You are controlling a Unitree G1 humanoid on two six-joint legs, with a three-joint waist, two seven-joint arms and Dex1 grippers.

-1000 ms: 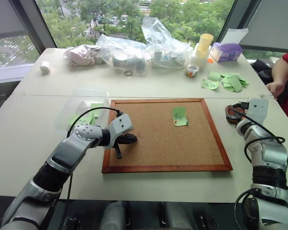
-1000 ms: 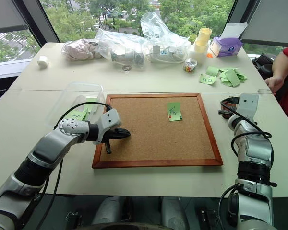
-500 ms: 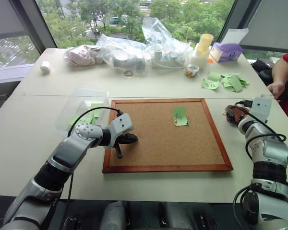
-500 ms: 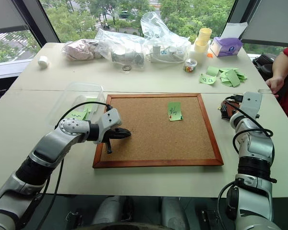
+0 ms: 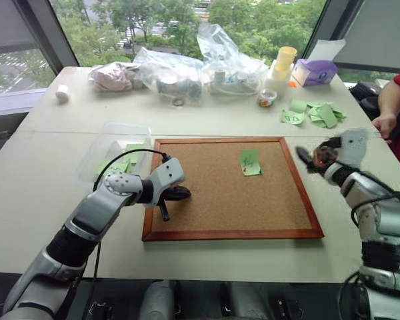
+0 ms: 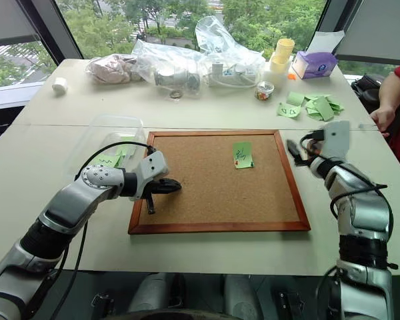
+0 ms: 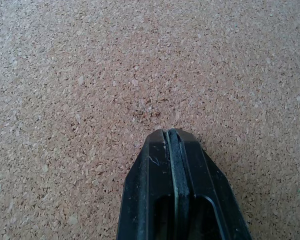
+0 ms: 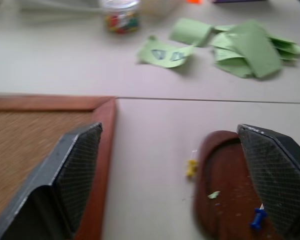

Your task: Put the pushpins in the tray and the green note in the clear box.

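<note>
- The green note [image 5: 250, 162], a small light green square paper slip with dark handwritten scribble, lies on the large wood-framed cork board [image 5: 230, 190], towards its far right part. The scribble is too small to read, and small coloured specks that look like pin heads sit at the note's near left edge.
- The tray [image 8: 229, 187], a small dark reddish-brown oval dish with a raised rim, sits on the pale table [image 5: 47, 167] just right of the board's frame.
- One of the pushpins [image 8: 191, 167], a tiny yellow one, lies on the table just beside the tray's left rim; a tiny blue pin [image 8: 258, 217] and a green paper scrap lie inside the tray.
- The clear box [image 5: 113, 150], a see-through plastic rectangular container with rounded corners, stands just left of the board and holds green slips.
- The right gripper [image 8: 175, 165] hovers above the tray and the board's right frame, its two black fingers spread wide with nothing between them.
- The left gripper [image 7: 172, 150] rests over the board's near left area, its fingers pressed together and empty.
- A bunch of similar green paper slips [image 5: 317, 113] lies on the far right of the table; no writing on them can be read.
</note>
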